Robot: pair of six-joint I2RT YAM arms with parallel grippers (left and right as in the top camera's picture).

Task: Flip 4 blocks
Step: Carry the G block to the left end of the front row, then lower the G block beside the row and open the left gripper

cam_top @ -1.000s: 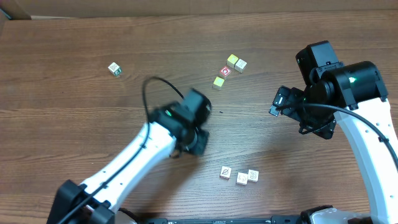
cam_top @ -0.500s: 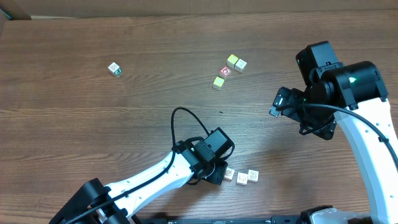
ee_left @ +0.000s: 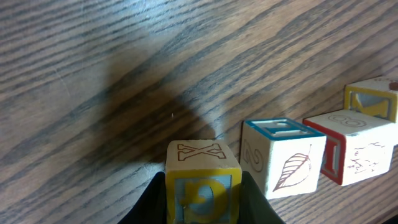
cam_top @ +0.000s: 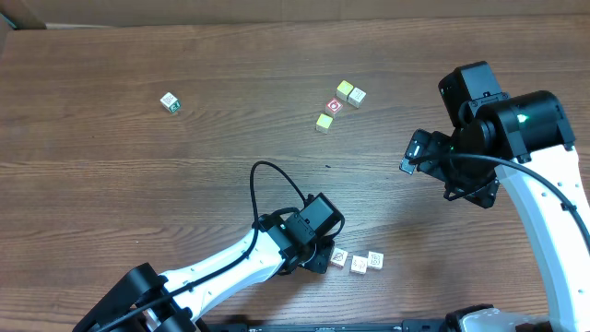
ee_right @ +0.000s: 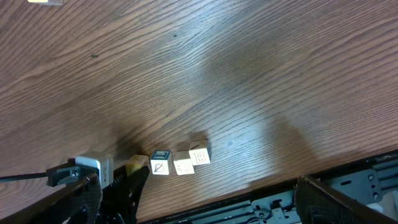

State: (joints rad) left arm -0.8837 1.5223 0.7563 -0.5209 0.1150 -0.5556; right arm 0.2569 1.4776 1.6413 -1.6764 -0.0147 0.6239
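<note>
My left gripper is shut on a pale wooden block that shows an X on top and a yellow face with a blue D. It sits at the left end of a row of three blocks: a blue-edged leaf block, a red-edged one and a yellow-edged one. From overhead the left gripper hides the held block, and the row lies just to its right. My right gripper stands open and apart from them, above the table's right side.
A green-lettered cube lies alone at the far left. A cluster with a red-faced cube and its yellow and tan neighbours lies at the far middle. The table's near edge runs just in front of the row.
The left arm swung from the table's middle down and right to the left end of the block row, then nearly stopped. The right arm has not moved.
</note>
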